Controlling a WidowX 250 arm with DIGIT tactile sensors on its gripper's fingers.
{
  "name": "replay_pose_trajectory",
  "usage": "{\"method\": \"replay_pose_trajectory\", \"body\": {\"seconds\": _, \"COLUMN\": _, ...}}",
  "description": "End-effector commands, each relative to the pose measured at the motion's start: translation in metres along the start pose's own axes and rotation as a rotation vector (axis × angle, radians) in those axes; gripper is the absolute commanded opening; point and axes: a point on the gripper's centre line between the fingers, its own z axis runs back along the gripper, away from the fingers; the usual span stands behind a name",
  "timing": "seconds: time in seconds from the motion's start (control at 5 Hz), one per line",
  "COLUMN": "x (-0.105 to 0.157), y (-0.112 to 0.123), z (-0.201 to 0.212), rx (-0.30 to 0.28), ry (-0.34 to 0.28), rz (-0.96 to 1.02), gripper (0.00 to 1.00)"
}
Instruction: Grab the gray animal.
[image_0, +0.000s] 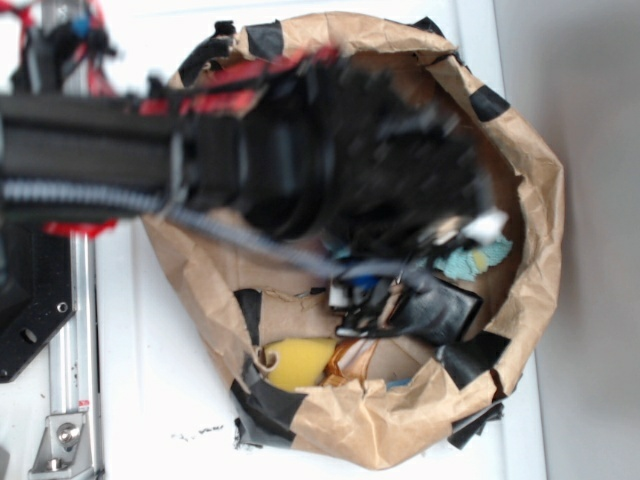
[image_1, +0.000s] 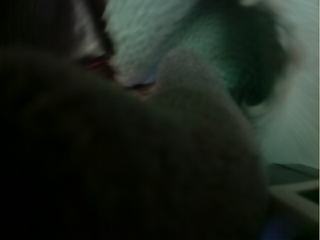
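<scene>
**Operator:** White tabletop (image_0: 150, 400) under everything on my exterior feed, and on it sits a crumpled brown paper bag (image_0: 530, 190) patched with black tape, its mouth facing the camera. My arm (image_0: 90, 150) reaches in from the left, black with red trim, badly blurred across the upper half of the bag.

**Spotter:** Can you see the gripper?

**Operator:** Only as a dark smear deep inside the bag, about here: gripper (image_0: 440, 190). I cannot tell whether the fingers are apart or together; neither feed shows them clearly.

**Spotter:** And the gray animal?

**Operator:** On my wrist feed the gray animal (image_1: 165, 150) fills most of the frame, a fuzzy dim mass pressed right up against the lens, with a rounded gray lobe rising at its top. I cannot pick it out in the exterior view.

**Spotter:** Anything else nearby?

**Operator:** Behind it, a pale fuzzy patch and a teal cloth (image_1: 225, 45); that same teal cloth shows at the bag's right side outside. Lower in the bag lie a black boxy object (image_0: 440, 310) and a yellow sponge-like piece (image_0: 295, 362).
</scene>
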Motion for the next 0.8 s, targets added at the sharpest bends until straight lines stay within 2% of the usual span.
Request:
{"method": "replay_pose_trajectory", "body": {"seconds": 0.0, "x": -0.021, "y": 0.015, "z": 0.121, "rx": 0.026, "ry": -0.118, "rz": 0.288, "gripper": 0.0}}
{"method": "replay_pose_trajectory", "body": {"seconds": 0.2, "x": -0.04, "y": 0.011, "z": 0.148, "rx": 0.06, "ry": -0.173, "rz": 0.378, "gripper": 0.0}}
{"method": "replay_pose_trajectory", "body": {"seconds": 0.4, "x": -0.042, "y": 0.01, "z": 0.147, "rx": 0.011, "ry": -0.183, "rz": 0.42, "gripper": 0.0}}
{"method": "replay_pose_trajectory", "body": {"seconds": 0.6, "x": -0.036, "y": 0.011, "z": 0.142, "rx": 0.071, "ry": -0.178, "rz": 0.506, "gripper": 0.0}}
